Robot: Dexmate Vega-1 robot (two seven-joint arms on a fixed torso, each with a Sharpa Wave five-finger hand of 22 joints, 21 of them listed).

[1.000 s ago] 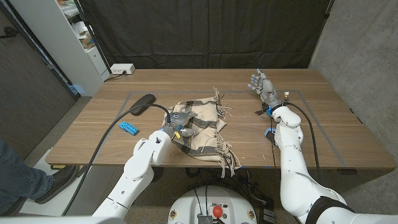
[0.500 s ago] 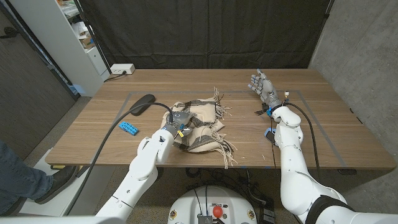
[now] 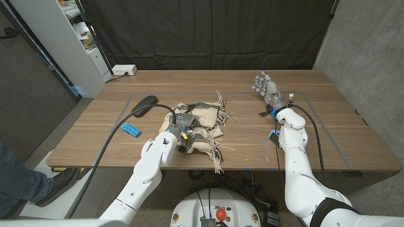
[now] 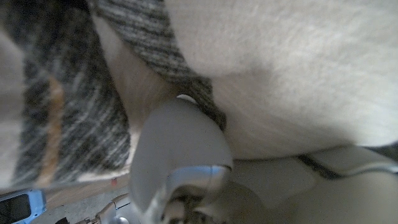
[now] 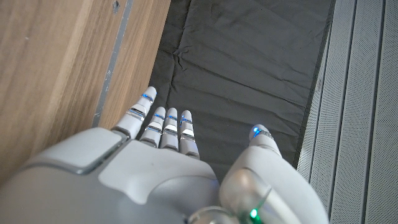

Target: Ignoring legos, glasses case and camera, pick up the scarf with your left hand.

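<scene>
The scarf (image 3: 203, 126), cream with dark plaid stripes and fringed ends, is bunched up at the middle of the wooden table (image 3: 328, 135). My left hand (image 3: 182, 125) grips a fold of it at its left side, and the cloth lies gathered under the hand with a fringe trailing toward the front edge. In the left wrist view the scarf (image 4: 267, 68) presses close against my left hand (image 4: 180, 155). My right hand (image 3: 267, 88) stands at the back right of the table, fingers spread, holding nothing. The right wrist view shows my right hand (image 5: 168, 168) with straight fingers beside the table (image 5: 56, 68).
A blue lego piece (image 3: 130, 129) lies left of the scarf. A black glasses case (image 3: 145, 103) sits farther back on the left. A white shelf unit (image 3: 63, 44) stands beyond the left corner. A person's leg (image 3: 19, 180) shows at the lower left.
My left hand has drawn the scarf together; the spread cloth has shrunk into a tighter bunch and its front fringe has slid left. The right hand has stayed put.
</scene>
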